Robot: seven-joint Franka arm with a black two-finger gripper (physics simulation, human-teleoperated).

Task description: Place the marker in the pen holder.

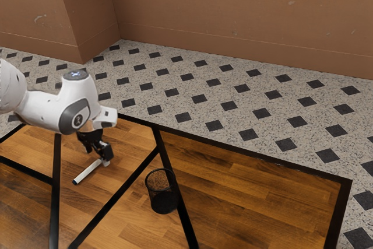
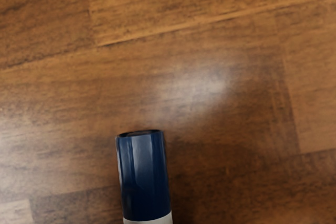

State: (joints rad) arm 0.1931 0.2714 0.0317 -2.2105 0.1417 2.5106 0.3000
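In the exterior view we saw the tool (image 1: 104, 160) low over the wooden surface (image 1: 250, 185), right at the marker (image 1: 87, 172), whose white body slanted out toward that view's lower left. We could not tell whether the tool was clenched on it or released. The black pen holder (image 1: 165, 201) stood apart, toward the exterior view's right. In the wrist view we saw the marker's blue cap (image 2: 144, 177) close under our hand.
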